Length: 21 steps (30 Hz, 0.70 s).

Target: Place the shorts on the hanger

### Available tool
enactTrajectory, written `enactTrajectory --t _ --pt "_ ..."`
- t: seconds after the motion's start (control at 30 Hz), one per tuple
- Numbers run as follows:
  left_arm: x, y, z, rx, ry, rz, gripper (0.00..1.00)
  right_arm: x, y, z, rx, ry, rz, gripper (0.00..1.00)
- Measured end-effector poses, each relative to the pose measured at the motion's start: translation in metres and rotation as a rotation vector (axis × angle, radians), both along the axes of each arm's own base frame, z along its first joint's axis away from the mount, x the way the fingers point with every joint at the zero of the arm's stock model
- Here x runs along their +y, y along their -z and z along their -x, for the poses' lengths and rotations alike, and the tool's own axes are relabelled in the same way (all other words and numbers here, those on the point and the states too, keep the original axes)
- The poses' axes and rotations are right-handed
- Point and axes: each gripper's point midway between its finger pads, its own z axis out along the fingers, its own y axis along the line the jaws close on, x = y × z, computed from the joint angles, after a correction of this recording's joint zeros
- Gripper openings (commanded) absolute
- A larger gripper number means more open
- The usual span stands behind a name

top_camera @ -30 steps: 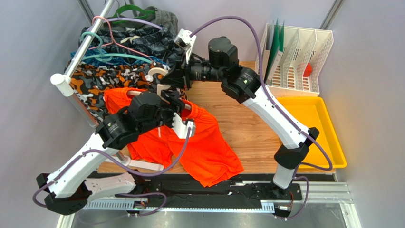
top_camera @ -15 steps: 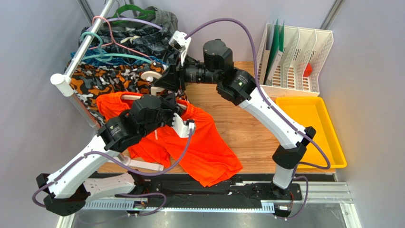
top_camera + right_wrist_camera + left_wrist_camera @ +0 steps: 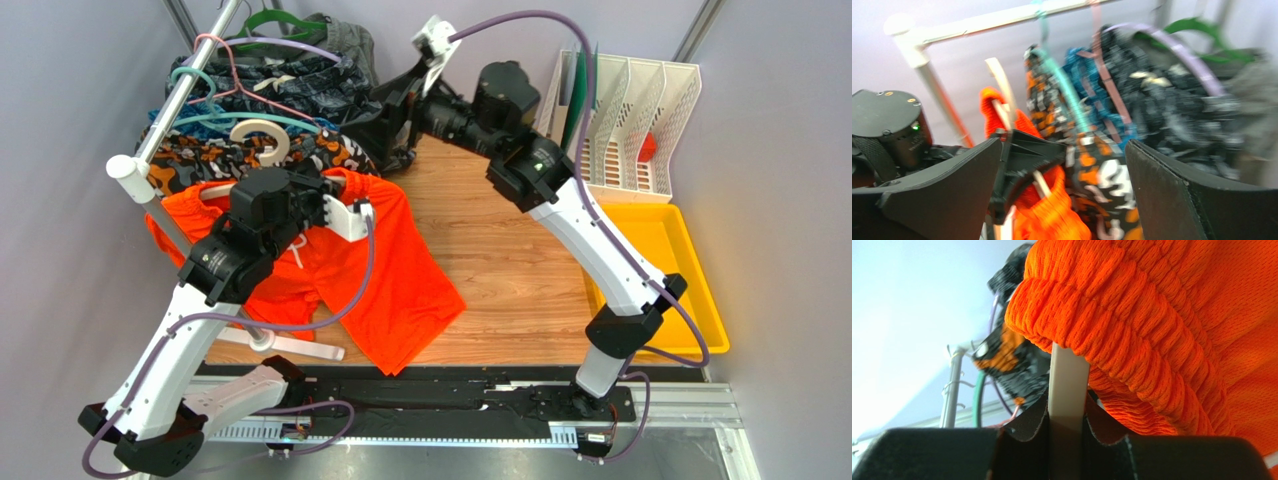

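Note:
The bright orange-red shorts hang by their elastic waist over the cream hanger, whose thick hook stands up beside the rail. My left gripper is shut on the hanger. In the left wrist view its jaws pinch a flat cream bar of the hanger, with the ribbed waistband of the shorts draped just above. My right gripper hangs open, up and to the right of the hanger, touching nothing. In the blurred right wrist view, the right gripper faces the hanger and the shorts from a distance.
A white clothes rail at the back left carries camouflage shorts and dark shorts on thin coloured hangers. Its foot lies on the wooden table. A white file rack and a yellow tray stand at the right.
My right gripper has let go of the hanger's hook, opened wide and drawn back up and to the right. My left arm has carried hanger and shorts leftwards to the rail.

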Motion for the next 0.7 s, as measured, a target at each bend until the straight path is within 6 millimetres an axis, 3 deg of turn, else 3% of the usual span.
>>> enactTrajectory --t 0.1,0.27,0.47,0.7 --pt "0.009 -0.015 -0.012 -0.037 -0.038 0.027 0.0 -0.03 -0.019 -0.019 -0.025 0.093 -0.04 1.0" --pt "0.016 -0.034 -0.03 -0.081 -0.077 0.059 0.0 -0.07 -0.038 -0.027 -0.059 0.194 -0.072 1.0" --pt "0.029 -0.063 -0.038 -0.144 -0.119 0.112 0.0 -0.087 -0.045 -0.018 -0.104 0.229 -0.072 1.0" --pt "0.045 -0.076 -0.034 -0.172 -0.159 0.157 0.0 -0.101 -0.041 -0.028 -0.129 0.281 -0.045 1.0"
